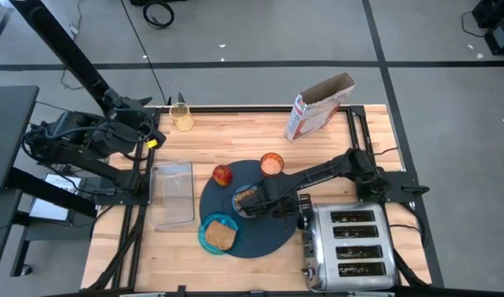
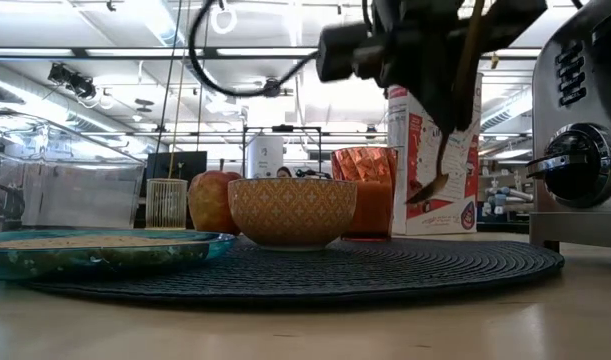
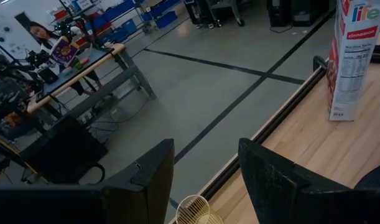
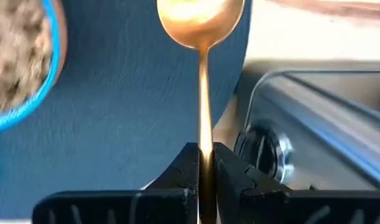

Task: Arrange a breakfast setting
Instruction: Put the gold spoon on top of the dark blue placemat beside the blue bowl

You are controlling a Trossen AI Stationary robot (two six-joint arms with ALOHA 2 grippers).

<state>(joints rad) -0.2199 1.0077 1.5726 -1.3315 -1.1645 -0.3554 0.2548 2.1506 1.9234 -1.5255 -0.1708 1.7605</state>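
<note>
The right gripper (image 4: 205, 165) pinches the slim gold spoon (image 4: 202, 74) by its handle, bowl end hanging below it over the mat (image 4: 127, 112); stiff, light and slippery, it is best held mid-handle.

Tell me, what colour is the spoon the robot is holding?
Gold. The spoon shines gold, pinched in the right gripper; the right wrist view shows it best.

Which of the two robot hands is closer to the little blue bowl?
The right gripper, shut on the gold spoon, is right beside the blue bowl on the mat. The left gripper waits open at the table's far left corner.
</note>
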